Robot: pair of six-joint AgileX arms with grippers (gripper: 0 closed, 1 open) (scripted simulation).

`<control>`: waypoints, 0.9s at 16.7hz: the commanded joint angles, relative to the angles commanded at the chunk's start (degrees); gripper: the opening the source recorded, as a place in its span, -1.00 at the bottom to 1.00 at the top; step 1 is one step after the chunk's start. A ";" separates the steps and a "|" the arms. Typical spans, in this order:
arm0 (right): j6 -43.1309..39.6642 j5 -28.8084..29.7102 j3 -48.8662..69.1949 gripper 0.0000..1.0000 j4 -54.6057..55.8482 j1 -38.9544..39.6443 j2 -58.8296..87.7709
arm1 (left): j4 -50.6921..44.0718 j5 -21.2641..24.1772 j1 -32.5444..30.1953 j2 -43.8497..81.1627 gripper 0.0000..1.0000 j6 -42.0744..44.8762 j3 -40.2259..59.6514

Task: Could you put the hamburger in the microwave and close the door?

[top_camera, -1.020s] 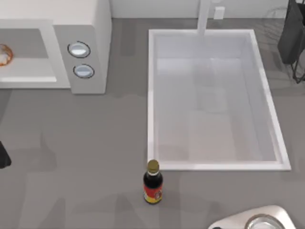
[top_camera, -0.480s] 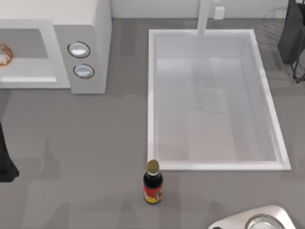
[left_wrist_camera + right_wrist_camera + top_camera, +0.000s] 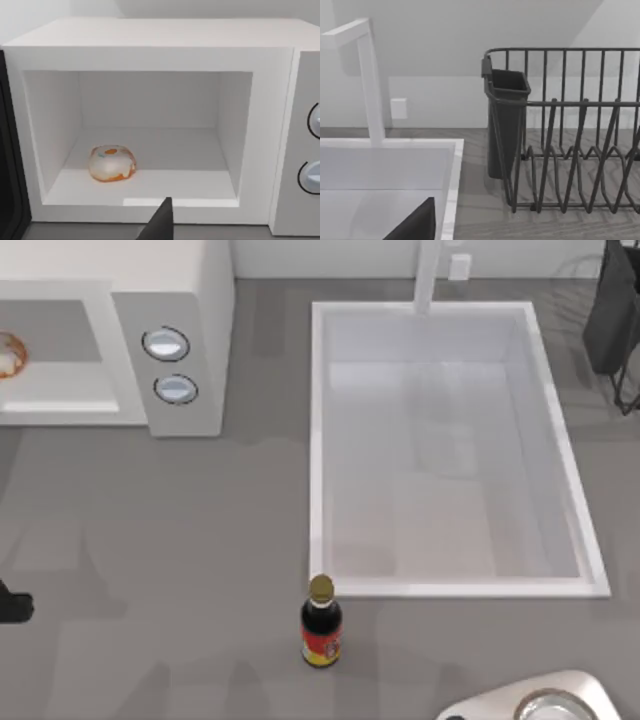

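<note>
The white microwave (image 3: 180,330) stands at the table's back left with its cavity open. The hamburger (image 3: 112,163), a pale bun with orange patches, lies on the cavity floor near one side wall, and it peeks in at the top view's left edge (image 3: 8,357). Nothing touches it. The door (image 3: 9,170) is swung open, a dark panel beside the cavity. My left gripper (image 3: 12,606) is a dark piece at the table's left edge, in front of the microwave; its tip (image 3: 161,222) points at the cavity. A dark part of my right gripper (image 3: 415,225) shows in its own wrist view.
A white sink basin (image 3: 450,580) with a faucet (image 3: 430,275) fills the middle right. A dark red-labelled bottle (image 3: 321,625) stands before its front left corner. A black dish rack (image 3: 615,320) is at the back right, and a white object with a silver disc (image 3: 545,702) at the front right.
The dark part of my left arm at the left edge has drawn back toward the table's front and shows less. The hamburger, bottle and microwave have not moved.
</note>
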 joint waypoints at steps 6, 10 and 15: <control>0.00 0.00 0.00 1.00 0.00 0.00 0.00 | 0.00 0.00 0.00 0.00 -0.96 0.00 0.00; 0.00 0.00 0.00 1.00 0.00 0.00 0.00 | 0.00 0.00 0.00 0.00 -1.00 0.00 0.00; 0.00 0.00 0.00 1.00 0.00 0.00 0.00 | 0.00 0.00 0.01 0.02 -1.00 0.00 0.02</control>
